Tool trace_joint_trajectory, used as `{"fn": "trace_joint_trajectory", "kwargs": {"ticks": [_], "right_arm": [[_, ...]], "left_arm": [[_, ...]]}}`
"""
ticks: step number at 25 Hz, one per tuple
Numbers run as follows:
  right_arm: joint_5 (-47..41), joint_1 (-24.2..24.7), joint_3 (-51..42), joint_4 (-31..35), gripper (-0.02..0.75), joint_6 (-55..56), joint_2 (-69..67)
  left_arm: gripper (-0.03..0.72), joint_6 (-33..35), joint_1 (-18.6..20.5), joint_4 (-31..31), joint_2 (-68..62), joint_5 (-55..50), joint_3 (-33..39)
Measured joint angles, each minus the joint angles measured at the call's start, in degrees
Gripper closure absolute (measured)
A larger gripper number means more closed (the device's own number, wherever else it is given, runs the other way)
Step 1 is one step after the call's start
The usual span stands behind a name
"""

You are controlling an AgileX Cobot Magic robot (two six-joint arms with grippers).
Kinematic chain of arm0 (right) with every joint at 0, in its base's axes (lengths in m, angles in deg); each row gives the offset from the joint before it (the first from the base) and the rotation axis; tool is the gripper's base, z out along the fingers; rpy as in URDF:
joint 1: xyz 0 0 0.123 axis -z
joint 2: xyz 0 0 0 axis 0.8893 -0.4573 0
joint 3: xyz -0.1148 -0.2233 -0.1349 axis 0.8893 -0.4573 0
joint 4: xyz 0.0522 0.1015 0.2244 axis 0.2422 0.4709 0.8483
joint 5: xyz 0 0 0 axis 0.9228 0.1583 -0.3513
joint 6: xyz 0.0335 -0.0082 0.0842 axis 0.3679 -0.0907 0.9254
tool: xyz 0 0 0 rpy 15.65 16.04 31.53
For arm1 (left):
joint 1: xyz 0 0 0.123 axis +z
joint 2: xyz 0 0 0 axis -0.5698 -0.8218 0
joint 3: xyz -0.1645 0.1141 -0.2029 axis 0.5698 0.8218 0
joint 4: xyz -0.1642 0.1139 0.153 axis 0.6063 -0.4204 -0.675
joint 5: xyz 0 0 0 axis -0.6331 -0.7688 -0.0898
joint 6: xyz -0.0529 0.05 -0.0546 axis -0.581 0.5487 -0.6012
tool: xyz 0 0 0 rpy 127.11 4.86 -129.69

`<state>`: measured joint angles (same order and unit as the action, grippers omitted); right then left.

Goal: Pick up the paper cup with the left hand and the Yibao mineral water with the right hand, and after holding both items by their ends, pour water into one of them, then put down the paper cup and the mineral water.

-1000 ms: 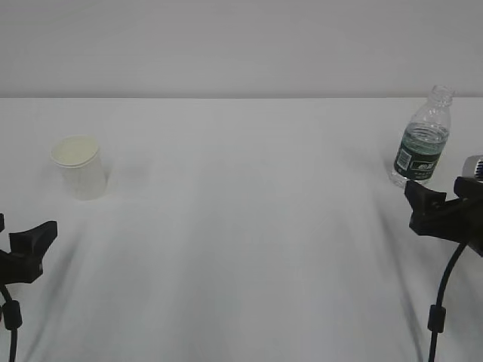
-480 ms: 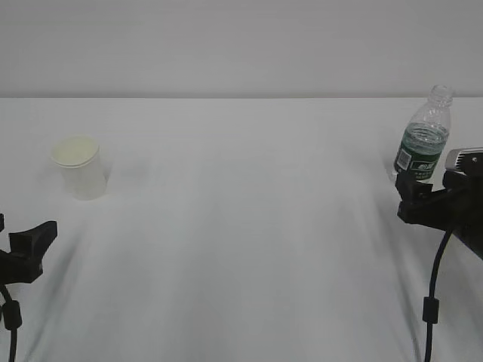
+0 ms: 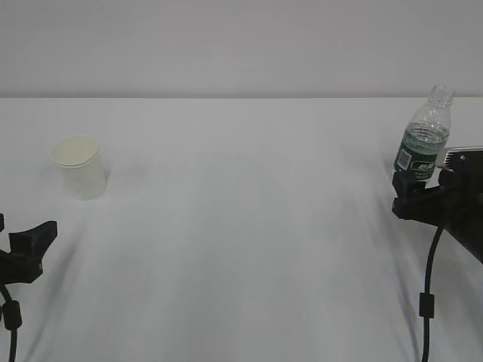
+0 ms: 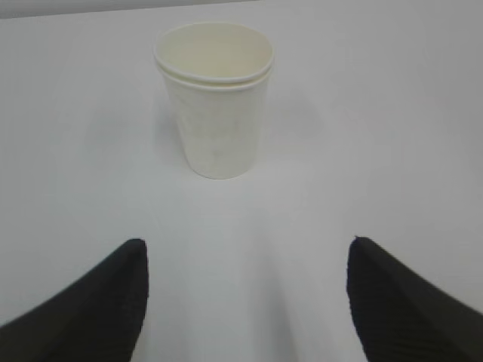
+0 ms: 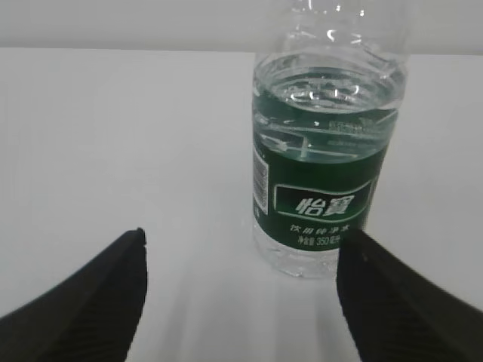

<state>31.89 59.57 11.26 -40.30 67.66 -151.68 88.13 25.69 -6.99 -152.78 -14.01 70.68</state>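
Since a moment ago my right hand (image 3: 411, 197) has crept forward to the bottle (image 3: 423, 136), while my left hand (image 3: 30, 245) has stayed where it was. Right jaws are spread wide, the bottle (image 5: 326, 147) standing upright just ahead of the gap and toward its right side, uncapped, not yet touched. It sits at the table's (image 3: 241, 226) far right. My left hand (image 4: 245, 294) is open too, jaws well apart, with the cup (image 4: 215, 98) upright ahead of them, a clear stretch of table between. From outside, the cup (image 3: 78, 167) stands far left, beyond that hand.
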Motion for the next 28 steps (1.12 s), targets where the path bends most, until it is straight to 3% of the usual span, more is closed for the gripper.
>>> {"fn": "trace_joint_trajectory", "kwargs": {"ticks": [28], "right_arm": [[0.1,0.0,8.8,6.2,0.145,-4.5,-4.3]], "left_arm": [[0.096,0.0,0.0,0.0,0.0,0.0,0.0]]}}
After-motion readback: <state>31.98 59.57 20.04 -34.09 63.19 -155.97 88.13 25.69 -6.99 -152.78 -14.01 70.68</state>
